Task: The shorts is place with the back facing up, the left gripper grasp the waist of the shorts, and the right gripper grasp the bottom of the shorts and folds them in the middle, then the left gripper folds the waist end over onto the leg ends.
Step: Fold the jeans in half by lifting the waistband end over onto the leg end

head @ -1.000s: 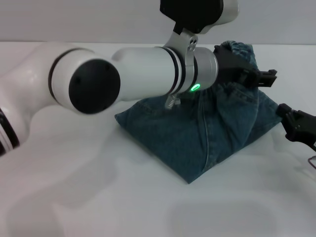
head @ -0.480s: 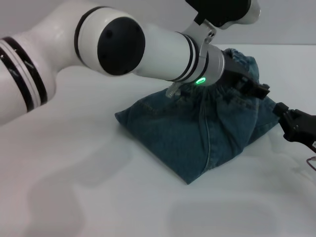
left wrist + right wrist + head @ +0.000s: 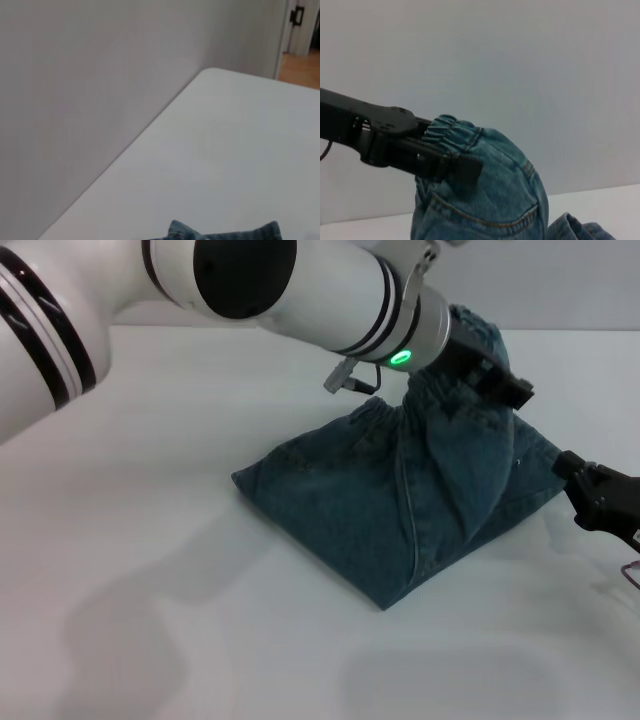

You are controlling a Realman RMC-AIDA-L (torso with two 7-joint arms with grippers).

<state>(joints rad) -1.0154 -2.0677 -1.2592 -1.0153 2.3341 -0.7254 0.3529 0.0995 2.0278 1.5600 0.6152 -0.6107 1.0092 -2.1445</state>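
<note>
Left end effector clamped tight on the gathered waist now, and we've got that end of the shorts hoisted off the white desk while the lower denim lies folded in a wedge on it. Our right end effector sits low just beside the denim's right edge, and we cannot tell how its fingers stand

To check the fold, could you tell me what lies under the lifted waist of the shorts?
The left gripper holds the waist raised; beneath it the shorts drape to the table. The leg ends are covered.
</note>
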